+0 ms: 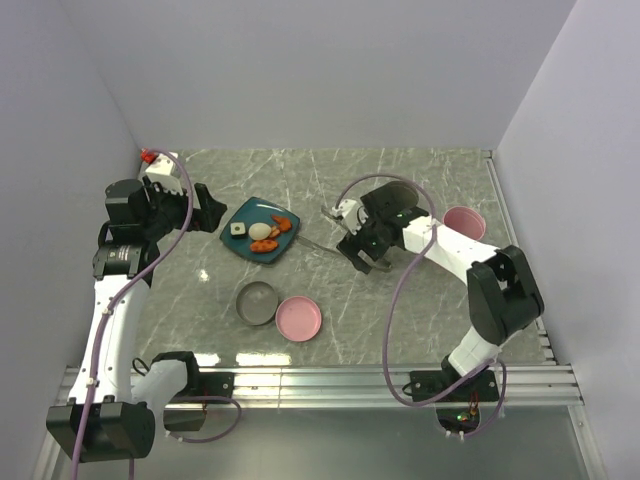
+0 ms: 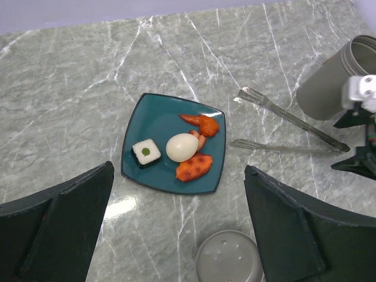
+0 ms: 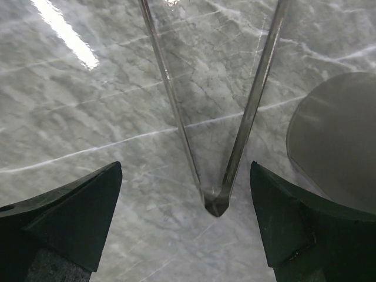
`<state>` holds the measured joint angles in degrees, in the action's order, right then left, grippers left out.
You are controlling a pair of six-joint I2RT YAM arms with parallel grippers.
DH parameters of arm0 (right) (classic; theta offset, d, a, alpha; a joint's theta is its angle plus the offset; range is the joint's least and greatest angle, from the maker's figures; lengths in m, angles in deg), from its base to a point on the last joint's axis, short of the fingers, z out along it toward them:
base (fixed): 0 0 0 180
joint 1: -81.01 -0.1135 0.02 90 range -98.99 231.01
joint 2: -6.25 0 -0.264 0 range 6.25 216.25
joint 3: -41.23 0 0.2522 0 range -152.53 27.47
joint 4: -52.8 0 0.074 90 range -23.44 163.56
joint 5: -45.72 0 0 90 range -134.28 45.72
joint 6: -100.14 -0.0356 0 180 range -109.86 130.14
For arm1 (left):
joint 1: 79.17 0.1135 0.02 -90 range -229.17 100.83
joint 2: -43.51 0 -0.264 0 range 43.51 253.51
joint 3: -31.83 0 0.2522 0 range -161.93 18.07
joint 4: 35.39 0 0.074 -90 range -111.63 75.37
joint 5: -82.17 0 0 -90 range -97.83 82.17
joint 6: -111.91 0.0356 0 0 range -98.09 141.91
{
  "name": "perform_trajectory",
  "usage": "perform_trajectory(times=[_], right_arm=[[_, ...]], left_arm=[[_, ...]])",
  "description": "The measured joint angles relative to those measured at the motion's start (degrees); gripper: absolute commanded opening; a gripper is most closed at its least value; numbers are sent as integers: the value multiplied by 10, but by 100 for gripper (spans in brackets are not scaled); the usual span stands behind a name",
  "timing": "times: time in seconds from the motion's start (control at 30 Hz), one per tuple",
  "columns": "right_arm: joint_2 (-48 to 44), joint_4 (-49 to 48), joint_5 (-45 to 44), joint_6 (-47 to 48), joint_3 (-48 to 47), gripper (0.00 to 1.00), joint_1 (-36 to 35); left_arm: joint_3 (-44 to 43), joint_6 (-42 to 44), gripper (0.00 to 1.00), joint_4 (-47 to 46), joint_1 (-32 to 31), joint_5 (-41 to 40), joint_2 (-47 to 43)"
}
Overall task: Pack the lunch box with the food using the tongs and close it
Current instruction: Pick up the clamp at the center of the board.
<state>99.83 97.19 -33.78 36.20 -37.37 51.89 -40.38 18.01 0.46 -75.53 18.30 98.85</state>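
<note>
The tongs (image 2: 286,126) lie flat on the marble, right of the teal plate (image 2: 154,120), with their two arms spread. Their joined end (image 3: 216,205) sits between the fingers of my right gripper (image 3: 185,165), which is open and not touching it. The food is on the plate: a white ball (image 2: 181,147), orange-red chunks (image 2: 194,167) and a small dark-and-white piece (image 2: 146,151). My left gripper (image 2: 178,166) hangs open to the left of the plate, holding nothing. A grey round lid lies in front of the plate, with a pink lid (image 1: 299,318) beside it.
A grey cylinder (image 2: 332,76) stands just beyond the tongs' joined end, next to the right gripper; the right arm hides it in the top view. A pink round piece (image 1: 464,222) sits behind the right arm. Walls close in the table at the back and on both sides.
</note>
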Motion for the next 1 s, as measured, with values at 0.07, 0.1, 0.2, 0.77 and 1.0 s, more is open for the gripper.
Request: perform_trajectory(times=[0.07, 0.1, 0.2, 0.77, 1.0], right_arm=[[14, -10, -2, 10, 5, 96, 0], [20, -13, -3, 16, 7, 96, 0], [35, -24, -4, 30, 7, 96, 0], [129, -34, 4, 73, -37, 95, 9], [146, -36, 29, 75, -53, 94, 24]], left_arm=[[0, 0, 99, 0, 0, 2, 0], [0, 0, 99, 0, 0, 4, 0], [2, 0, 99, 0, 0, 11, 0], [11, 2, 99, 0, 0, 13, 3], [21, 2, 99, -1, 0, 15, 9]])
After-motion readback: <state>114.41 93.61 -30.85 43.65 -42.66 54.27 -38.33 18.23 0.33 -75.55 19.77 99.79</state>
